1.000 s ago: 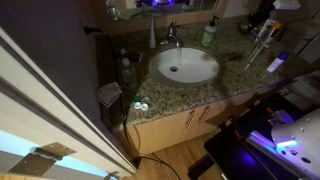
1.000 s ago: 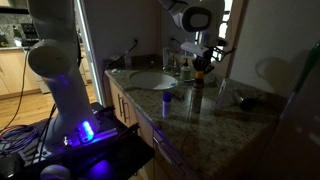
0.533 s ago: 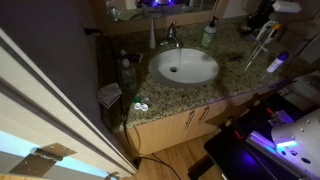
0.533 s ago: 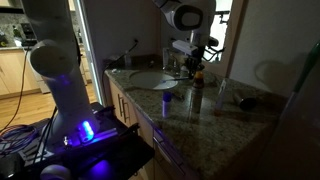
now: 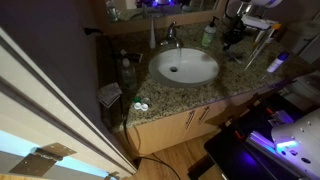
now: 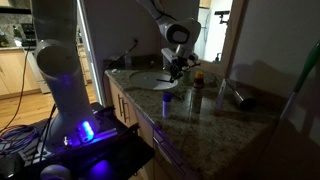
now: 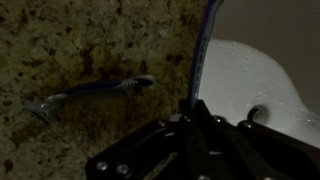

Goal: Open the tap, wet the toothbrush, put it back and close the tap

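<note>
**Bench** (image 5: 238, 78): speckled brown granite, polished, over pale wood cabinet fronts (image 5: 190, 125). The wrist view shows its grain as coarse and mottled (image 7: 90, 45).

**Basin** (image 5: 200, 62): white, oval and smooth, set into the bench. Its curved rim fills the right side of the wrist view (image 7: 255, 80).

**Tap** (image 5: 172, 38): small and bright chrome, with a short curved spout and a lever on top. It stands at the back rim of the basin between a slim white bottle (image 5: 152, 35) and a pump bottle (image 5: 209, 33), and nothing touches it.

**Razor** (image 7: 95, 93): slim, with a bluish handle, lying flat on the granite beside the basin, apart from the arm.

**Gripper** (image 5: 230, 40): dark and angular, hanging over the bench strip just beside the basin's rim, near the pump bottle. In the wrist view (image 7: 195, 103) the jaws taper to a point in deep shadow, but they are pressed nearly shut. A thin bluish line rises from their tip along the basin edge. It is something held, not the rim.

**Change:** half a second ago the gripper stood higher and nearer the picture's edge. It has swung down toward the basin (image 6: 176, 70). The bottles have not moved.

**Room:** the pump bottle stands between the gripper and the tap. The pump bottle crowds the rear, and the granite in front of the basin is only a narrow strip.
</note>
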Robot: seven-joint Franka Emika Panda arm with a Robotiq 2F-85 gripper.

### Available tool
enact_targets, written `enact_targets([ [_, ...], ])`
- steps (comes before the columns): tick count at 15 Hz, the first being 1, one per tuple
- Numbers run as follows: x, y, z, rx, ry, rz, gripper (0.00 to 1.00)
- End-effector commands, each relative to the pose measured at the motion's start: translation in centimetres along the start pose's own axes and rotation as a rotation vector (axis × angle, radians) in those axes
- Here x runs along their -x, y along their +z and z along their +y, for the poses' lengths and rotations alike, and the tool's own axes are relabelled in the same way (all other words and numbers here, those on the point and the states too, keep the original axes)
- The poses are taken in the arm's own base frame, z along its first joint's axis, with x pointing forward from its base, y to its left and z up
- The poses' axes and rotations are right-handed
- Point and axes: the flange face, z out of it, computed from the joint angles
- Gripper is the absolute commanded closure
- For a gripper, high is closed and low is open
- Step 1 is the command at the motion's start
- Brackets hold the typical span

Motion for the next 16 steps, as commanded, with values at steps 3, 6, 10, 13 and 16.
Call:
enact_targets([
  [3,-0.7,-0.4,-2.6,-0.012,0.278,0.056,0.98],
  [6,0.4,-2.6,-4.6,0.002,0.458,0.057,0.98],
  [10,0.5,-2.6,-5.5,-0.003,0.492,0.052,0.91],
  [13,-0.3,-2.0,-5.5,0.017,0.569,0.099,0.98],
  [16,0.0,-1.9,-8.3,-0.004,0.679,0.274,0.98],
])
